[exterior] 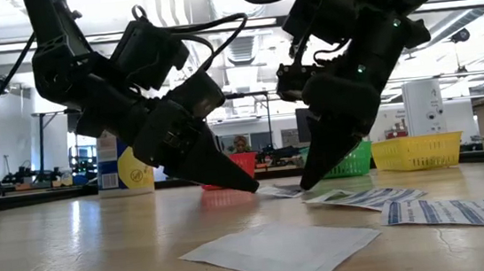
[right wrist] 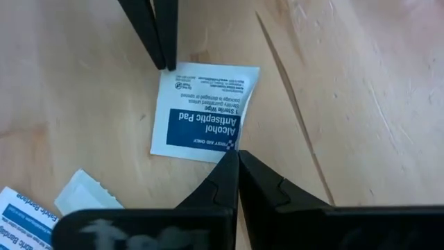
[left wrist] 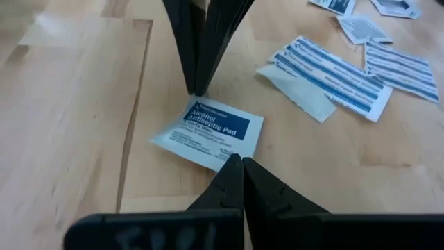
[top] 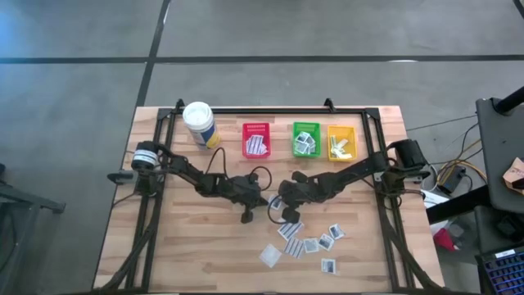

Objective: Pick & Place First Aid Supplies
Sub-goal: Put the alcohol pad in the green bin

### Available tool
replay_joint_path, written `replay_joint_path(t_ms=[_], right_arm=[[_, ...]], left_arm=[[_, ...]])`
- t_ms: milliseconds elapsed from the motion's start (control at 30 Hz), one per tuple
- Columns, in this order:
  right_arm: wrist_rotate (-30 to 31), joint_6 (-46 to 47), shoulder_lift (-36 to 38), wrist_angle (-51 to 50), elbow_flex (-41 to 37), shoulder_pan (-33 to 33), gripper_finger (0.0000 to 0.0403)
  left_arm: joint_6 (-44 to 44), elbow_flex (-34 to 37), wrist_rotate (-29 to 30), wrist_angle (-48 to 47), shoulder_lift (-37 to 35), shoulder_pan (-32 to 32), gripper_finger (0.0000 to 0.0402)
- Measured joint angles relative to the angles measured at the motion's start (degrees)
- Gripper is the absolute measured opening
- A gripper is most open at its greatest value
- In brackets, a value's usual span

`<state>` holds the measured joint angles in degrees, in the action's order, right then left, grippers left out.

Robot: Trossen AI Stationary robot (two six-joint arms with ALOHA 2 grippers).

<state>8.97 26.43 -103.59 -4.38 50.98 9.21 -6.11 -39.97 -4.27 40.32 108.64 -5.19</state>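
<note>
A square white packet printed "Alcohol Antiseptic Pad" [left wrist: 208,130] [right wrist: 203,114] lies flat on the wood between my two grippers, about mid-table [top: 273,201]. My left gripper [left wrist: 241,162] [exterior: 251,188] is shut and slants down from the left, with its tip at one corner of the packet. My right gripper [right wrist: 238,155] [exterior: 305,185] is also shut and slants down from the right to the opposite corner. Several other white and blue-striped packets [top: 311,243] lie loose nearer the near edge. My left gripper sets its shut fingertips on the packet's corner [left wrist: 233,154], slanting down from the table's left. The packet stays flat on the table. My right gripper sets its shut fingertips on the opposite corner [right wrist: 234,147], slanting down from the table's right, with the packet flat under it.
Along the far edge stand a white canister with a yellow label [top: 199,123], a red bin [top: 256,139], a green bin [top: 306,139] and a yellow bin [top: 341,141], each holding packets. A large pale packet [exterior: 280,252] lies near the near edge.
</note>
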Motion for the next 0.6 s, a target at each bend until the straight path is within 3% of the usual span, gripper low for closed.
replay_joint_path(t_ms=[233, 600], right_arm=[[0.0, 0.15, 0.0, 0.12, 1.05, -0.12, 0.0023], [0.16, -0.03, -0.03, -2.7, 4.55, -2.25, 0.0114]], left_arm=[[-0.25, 0.0, -0.14, -0.33, 0.17, 0.0, 0.0], [-1.84, -0.22, 1.0, 0.8, 2.67, 0.13, 0.0]])
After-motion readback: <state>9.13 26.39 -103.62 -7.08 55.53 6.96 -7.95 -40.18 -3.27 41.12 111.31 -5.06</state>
